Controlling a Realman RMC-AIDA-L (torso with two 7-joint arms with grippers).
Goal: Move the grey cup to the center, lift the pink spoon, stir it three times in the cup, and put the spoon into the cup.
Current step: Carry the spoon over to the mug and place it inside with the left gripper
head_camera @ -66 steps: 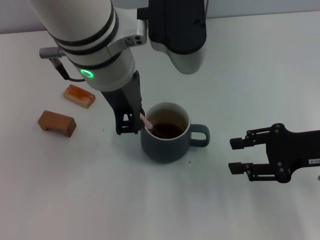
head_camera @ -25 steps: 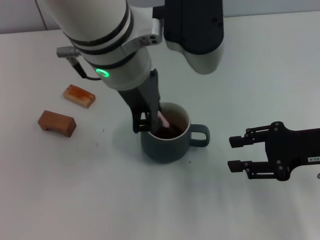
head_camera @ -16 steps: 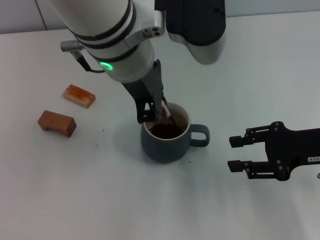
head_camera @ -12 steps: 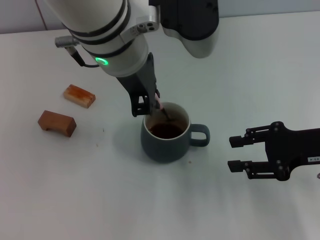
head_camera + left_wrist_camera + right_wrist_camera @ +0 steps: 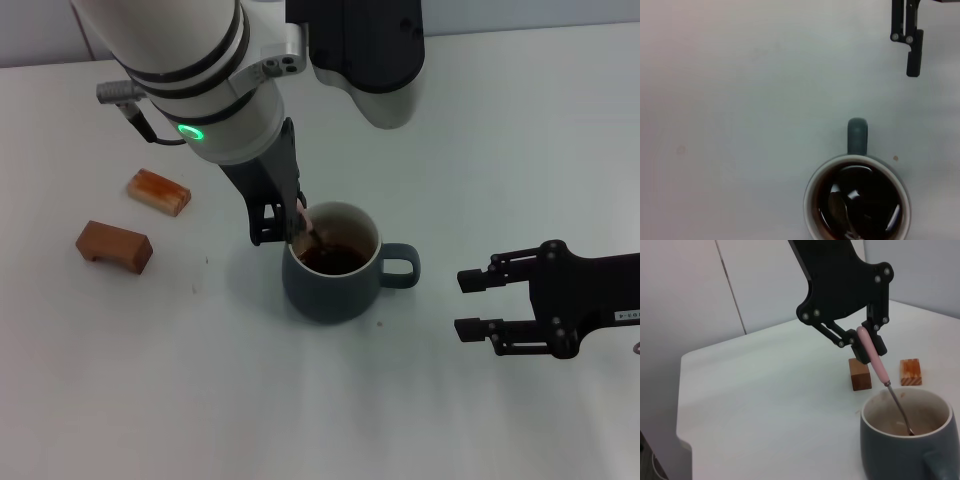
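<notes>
The grey cup (image 5: 333, 272) stands mid-table with brown liquid inside, its handle pointing toward the right arm. It also shows in the left wrist view (image 5: 856, 200) and the right wrist view (image 5: 910, 445). My left gripper (image 5: 283, 226) is shut on the pink spoon (image 5: 306, 223) and holds it over the cup's left rim. In the right wrist view the pink spoon (image 5: 873, 358) slants down, its silver bowl dipped in the liquid. The spoon bowl (image 5: 838, 210) shows under the liquid in the left wrist view. My right gripper (image 5: 468, 304) is open and empty, to the right of the cup's handle.
Two brown blocks lie on the table's left: an orange-brown one (image 5: 159, 191) and a darker one (image 5: 113, 246). They also show beyond the cup in the right wrist view (image 5: 860, 375). The table (image 5: 200, 400) is white.
My left gripper has carried the spoon around inside the cup, from the left rim to the back and round to the left rim again. The cup and right arm have not moved.
</notes>
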